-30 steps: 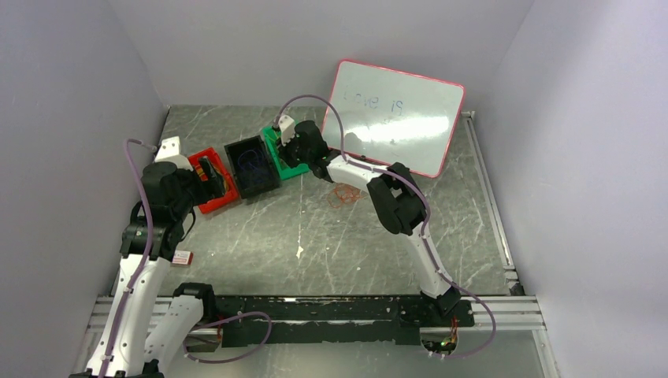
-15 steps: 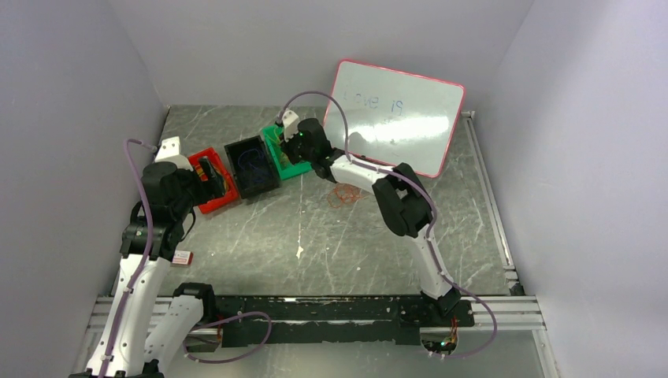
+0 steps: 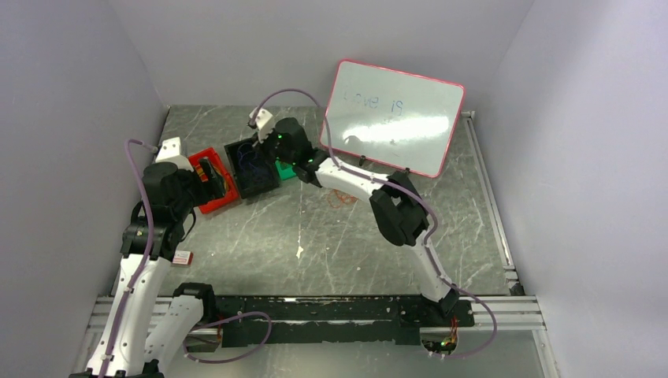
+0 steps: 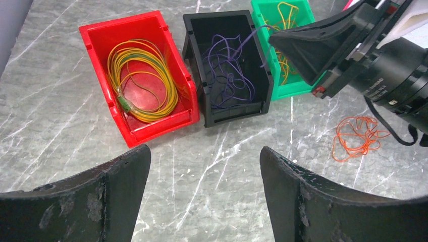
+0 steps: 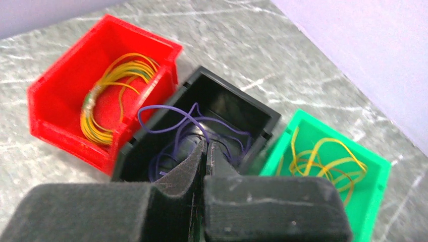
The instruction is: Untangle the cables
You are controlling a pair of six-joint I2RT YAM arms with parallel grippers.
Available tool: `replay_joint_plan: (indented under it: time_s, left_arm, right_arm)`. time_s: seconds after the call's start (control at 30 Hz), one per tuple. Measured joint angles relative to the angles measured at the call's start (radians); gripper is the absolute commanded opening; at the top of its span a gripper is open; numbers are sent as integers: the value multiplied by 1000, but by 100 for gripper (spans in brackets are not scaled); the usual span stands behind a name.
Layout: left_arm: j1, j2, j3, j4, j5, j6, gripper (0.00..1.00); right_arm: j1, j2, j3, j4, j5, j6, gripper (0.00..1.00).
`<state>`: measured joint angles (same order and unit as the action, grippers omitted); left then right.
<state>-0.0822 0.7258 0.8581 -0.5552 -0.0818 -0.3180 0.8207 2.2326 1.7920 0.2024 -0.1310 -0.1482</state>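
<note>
Over the black bin (image 4: 236,108), the right gripper (image 5: 207,145) is clamped shut, and it seems to nip a strand of the purple cable (image 4: 227,75), whose snarl lies in that bin. To the left of the black bin the left gripper (image 4: 204,156) hangs spread wide with nothing in it. Left of the black bin, a red bin (image 4: 156,128) holds a tidy yellow-green coil (image 4: 164,80). Right of it, a green bin (image 4: 290,89) holds a loose yellow cable (image 5: 323,164). Beyond that, an orange cable (image 4: 359,137) curls on the veined grey counter (image 4: 60,116).

My worry is the pull. These strands are thread-thin, springy and glossy, so one could slide out from between the dull pads. The whole knot might also rise together, catch the bin's hard rim and tip the light plastic box.
</note>
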Motion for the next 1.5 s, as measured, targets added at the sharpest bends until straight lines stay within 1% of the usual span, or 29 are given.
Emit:
replay_joint_plan:
  time_s: [0.2, 0.53, 1.1, 1.2, 1.33, 1.5]
  left_arm:
    - [0, -1, 0, -2, 0, 0, 84]
    - [0, -12, 0, -11, 0, 1, 84]
    - [0, -2, 0, -11, 0, 8, 84]
    - [0, -2, 0, -11, 0, 8, 84]
    - [0, -2, -3, -11, 0, 8, 84]
    - [0, -1, -3, -11, 0, 7, 84]
  right_arm:
    - [47, 72, 93, -10, 8, -2, 0]
    - [52, 211, 177, -94, 92, 10, 0]
    - [89, 287, 314, -223, 296, 32, 0]
    - [100, 306, 328, -233, 330, 19, 11]
    - [114, 316, 324, -239, 360, 2, 22]
    - [123, 301, 286, -227, 363, -3, 32]
